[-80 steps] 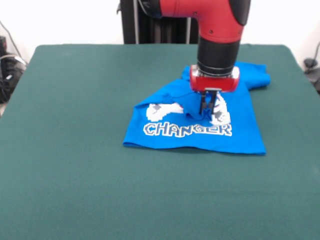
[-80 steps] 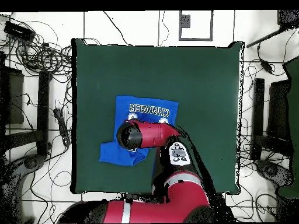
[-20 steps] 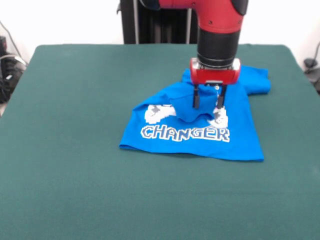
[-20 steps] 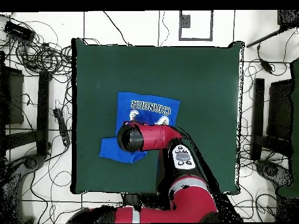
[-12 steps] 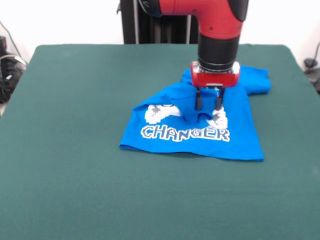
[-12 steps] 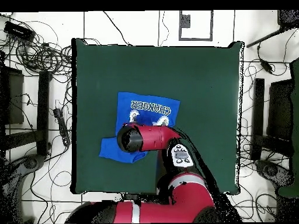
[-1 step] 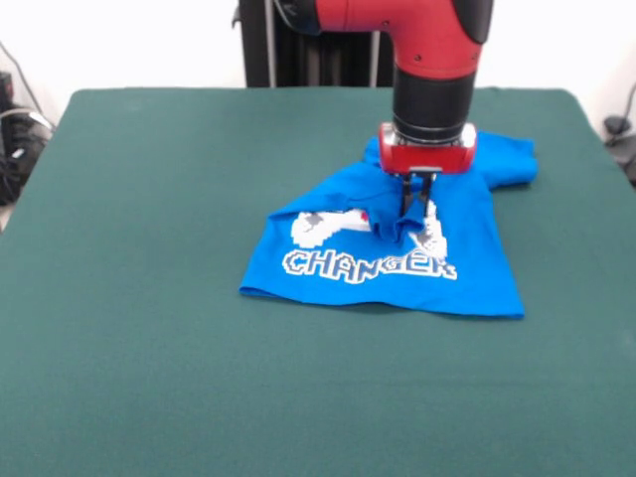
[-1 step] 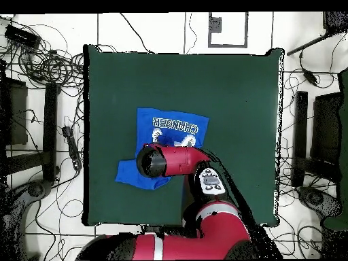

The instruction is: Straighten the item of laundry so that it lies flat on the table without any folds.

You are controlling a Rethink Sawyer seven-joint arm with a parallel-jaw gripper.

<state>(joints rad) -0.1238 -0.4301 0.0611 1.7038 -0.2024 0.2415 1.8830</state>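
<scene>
The shirt (image 7: 397,253) is sitting crumpled right of centre on the table (image 7: 149,348) and the tool (image 7: 417,211), wide open a moment ago, is now pinching the middle ridge, probably for another pull.

The bright blue T-shirt (image 7: 397,253) lies rumpled on the dark green counter (image 7: 179,199), toward 2 o'clock from the middle in the front view. Its hem edge faces 6 o'clock and lies fairly flat, with white "CHANGER" lettering legible above it. The upper part is bunched: a small raised fold stands at the shirt's middle, breaking the white controller print, and one sleeve sticks out toward 2 o'clock.
</scene>
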